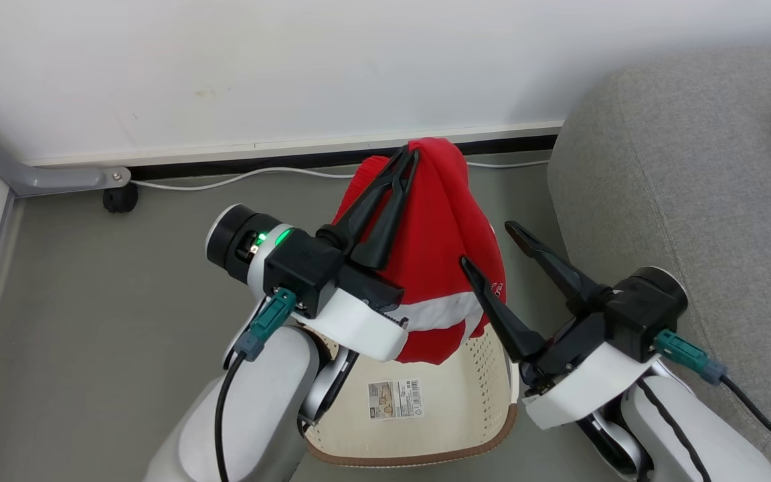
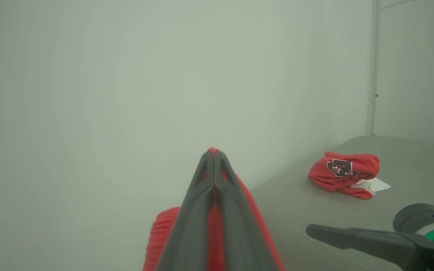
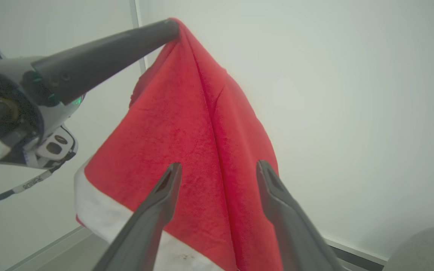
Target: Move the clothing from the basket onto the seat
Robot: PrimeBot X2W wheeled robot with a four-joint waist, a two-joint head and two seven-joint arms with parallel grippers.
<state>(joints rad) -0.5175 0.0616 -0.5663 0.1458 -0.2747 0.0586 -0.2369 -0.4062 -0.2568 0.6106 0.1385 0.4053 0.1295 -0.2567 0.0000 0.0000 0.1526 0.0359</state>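
Head view, held item: red garment pinched at its top fold by the left gripper, fingers pressed together on the cloth. Draped down from the tips in a cone, with the white-banded hem hanging over the far part of the basket.
Right gripper: fingers spread wide and holding nothing, just right of the hanging cloth. Left finger's tip overlapping the red fabric; contact impossible to tell.
Seat: grey sofa at right, its rounded edge close beside the basket and the right arm.
Edges and room: open grey floor to the left, and a narrow strip of floor between garment and sofa. White wall and dark baseboard at the far side, with a white cable along it.
Basket: cream and perforated, brown rim on the near side, label sticker on its wall.
Left wrist view: closed fingers with red cloth showing at the tips and on both sides. Second red garment, with a black-and-white patch, lying on the sofa seat well apart to the right. One right-gripper finger crossing the lower right corner.
Right wrist view: the cloth's central crease framed between the two spread fingers, white band along the hem, peak held by the left gripper's finger at top.
Head view, right edge: only a sliver of red on the sofa.
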